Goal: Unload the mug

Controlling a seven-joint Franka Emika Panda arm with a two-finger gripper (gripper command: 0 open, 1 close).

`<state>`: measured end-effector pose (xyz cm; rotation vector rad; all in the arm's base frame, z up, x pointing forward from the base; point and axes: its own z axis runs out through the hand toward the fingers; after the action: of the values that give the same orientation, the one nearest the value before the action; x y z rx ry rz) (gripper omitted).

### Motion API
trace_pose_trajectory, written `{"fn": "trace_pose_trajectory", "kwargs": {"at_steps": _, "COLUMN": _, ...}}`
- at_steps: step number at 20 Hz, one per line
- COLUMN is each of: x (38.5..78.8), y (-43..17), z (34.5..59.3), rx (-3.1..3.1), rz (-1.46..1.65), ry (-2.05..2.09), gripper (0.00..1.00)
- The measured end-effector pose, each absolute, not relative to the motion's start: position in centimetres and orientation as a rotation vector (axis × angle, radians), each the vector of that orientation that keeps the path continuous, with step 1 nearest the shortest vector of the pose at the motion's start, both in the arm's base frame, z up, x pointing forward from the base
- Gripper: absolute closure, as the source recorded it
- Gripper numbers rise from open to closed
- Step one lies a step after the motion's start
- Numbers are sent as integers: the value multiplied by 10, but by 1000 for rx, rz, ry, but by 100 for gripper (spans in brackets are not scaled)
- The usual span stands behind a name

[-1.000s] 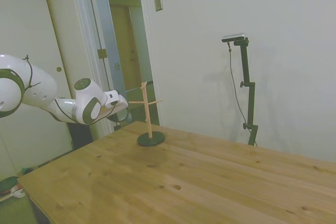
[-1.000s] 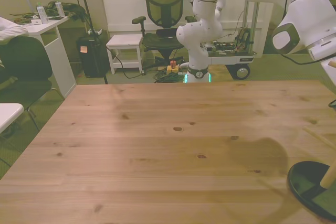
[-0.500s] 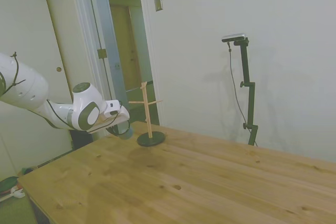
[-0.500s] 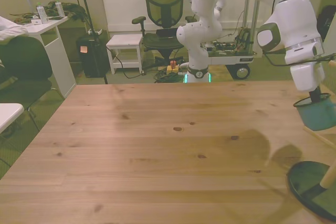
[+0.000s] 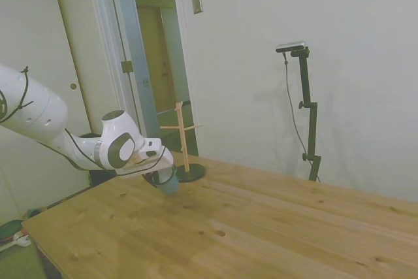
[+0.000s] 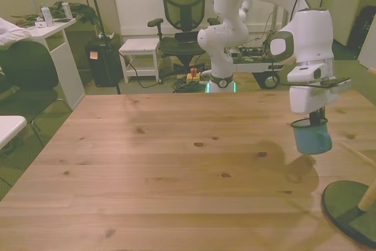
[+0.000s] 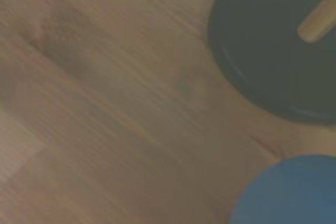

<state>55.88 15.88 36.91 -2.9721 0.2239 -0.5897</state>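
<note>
Tool closed on the rim of the mug, one finger seemingly inside the cup and one outside. Mug hanging upright beneath the wrist, mouth up, handle toward the front view's right, clear of the surface with its shadow lying just below on the wood. Held by the rim presumably because that grip lets the loop handle slide off a peg and then allows a straight descent onto the base. Off the mug tree already: in the side view carried just beside the dark round foot, peg arms bare above. In the wrist view a blue curve of the mug near the black disc of the stand's foot, apart from it, with bare planks between. Judged as the set-down stage: lowering still needed, release only once the bottom meets the wood, at a spot away from the foot to avoid a tilted landing.
</note>
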Motion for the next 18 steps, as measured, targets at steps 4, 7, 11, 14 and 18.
{"fn": "trace_pose_trajectory", "kwargs": {"at_steps": 4, "x": 549, "y": 143, "z": 355, "rx": -3032, "rz": -450, "ry": 301, "gripper": 100}}
{"fn": "trace_pose_trajectory", "kwargs": {"at_steps": 7, "x": 544, "y": 137, "z": 354, "rx": -3056, "rz": -379, "ry": 353, "gripper": 100}}
{"fn": "trace_pose_trajectory", "kwargs": {"at_steps": 11, "x": 544, "y": 130, "z": 355, "rx": -3081, "rz": -291, "ry": 437, "gripper": 100}}
{"fn": "trace_pose_trajectory", "kwargs": {"at_steps": 14, "x": 550, "y": 124, "z": 355, "rx": -3104, "rz": -211, "ry": 514, "gripper": 100}}
{"fn": "trace_pose_trajectory", "kwargs": {"at_steps": 18, "x": 564, "y": 123, "z": 349, "rx": -3114, "rz": -156, "ry": 584, "gripper": 100}}
